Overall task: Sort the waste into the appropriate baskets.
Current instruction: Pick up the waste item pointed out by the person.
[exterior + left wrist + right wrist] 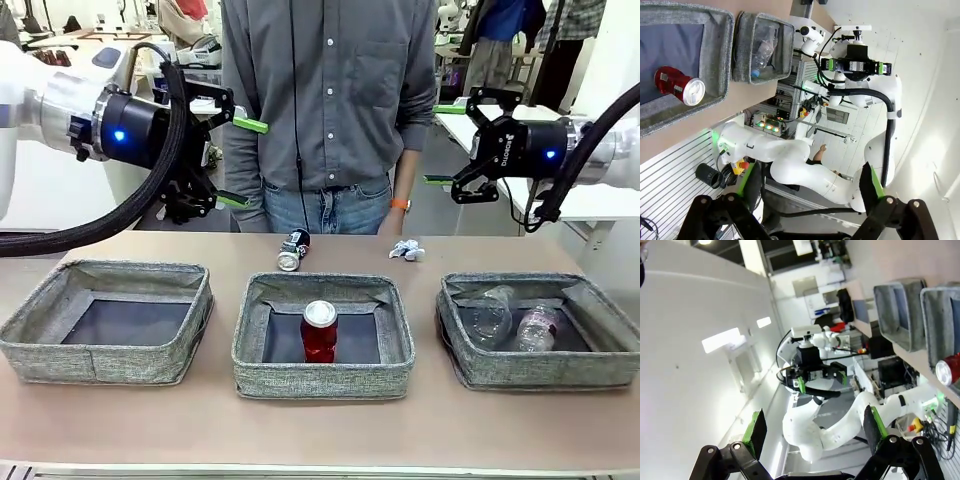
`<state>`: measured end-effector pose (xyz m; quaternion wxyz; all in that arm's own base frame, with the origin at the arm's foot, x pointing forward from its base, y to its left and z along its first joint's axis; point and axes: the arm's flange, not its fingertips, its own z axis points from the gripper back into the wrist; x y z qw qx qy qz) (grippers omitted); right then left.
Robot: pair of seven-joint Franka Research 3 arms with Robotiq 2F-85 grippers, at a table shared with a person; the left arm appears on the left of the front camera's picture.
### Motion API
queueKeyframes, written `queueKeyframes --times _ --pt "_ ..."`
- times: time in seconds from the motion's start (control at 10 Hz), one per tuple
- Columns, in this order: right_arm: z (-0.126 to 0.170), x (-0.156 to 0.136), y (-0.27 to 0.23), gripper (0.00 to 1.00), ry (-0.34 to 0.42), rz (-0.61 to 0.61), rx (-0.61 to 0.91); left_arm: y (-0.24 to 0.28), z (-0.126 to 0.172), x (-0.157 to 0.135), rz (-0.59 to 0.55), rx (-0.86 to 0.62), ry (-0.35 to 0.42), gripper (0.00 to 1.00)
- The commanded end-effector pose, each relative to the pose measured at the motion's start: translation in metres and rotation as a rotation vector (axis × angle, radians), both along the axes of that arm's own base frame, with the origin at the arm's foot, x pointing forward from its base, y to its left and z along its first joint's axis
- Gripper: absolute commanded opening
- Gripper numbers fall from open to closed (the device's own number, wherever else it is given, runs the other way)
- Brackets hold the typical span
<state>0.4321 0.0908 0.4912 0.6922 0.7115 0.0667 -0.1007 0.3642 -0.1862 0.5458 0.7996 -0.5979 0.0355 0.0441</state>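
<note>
Three grey baskets stand in a row: the left basket (100, 362) holds nothing, while the middle basket (322, 381) has a red soda can (320, 330) upright in it. In the right basket (540, 369) lie a clear plastic cup (487, 312) and a clear bottle (537, 325). A crushed dark can (293, 250) and a white paper wad (406, 250) lie on the table behind the baskets. My left gripper (250, 163) hangs open high above the table's far left. At the far right my right gripper (440, 145) is open too, also held high. Both are apart from all waste.
A person in a grey shirt (325, 90) stands at the far edge, arms at the sides. The left wrist view looks sideways at the red can (679, 86), the middle basket (720, 50) and the right basket (742, 55). Bare table lies before the baskets.
</note>
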Motion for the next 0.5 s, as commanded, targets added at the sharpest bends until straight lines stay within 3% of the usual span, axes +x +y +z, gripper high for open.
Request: queueKeyframes --times 0.0,0.4 --pt "0.0023 -0.0003 0.0003 1.00 -0.004 0.009 0.002 -0.0010 0.0032 -0.0008 0.008 0.009 0.005 1.00" --pt "0.0023 -0.0003 0.0003 1.00 -0.004 0.009 0.002 -0.0010 0.0032 -0.0008 0.008 0.009 0.005 1.00"
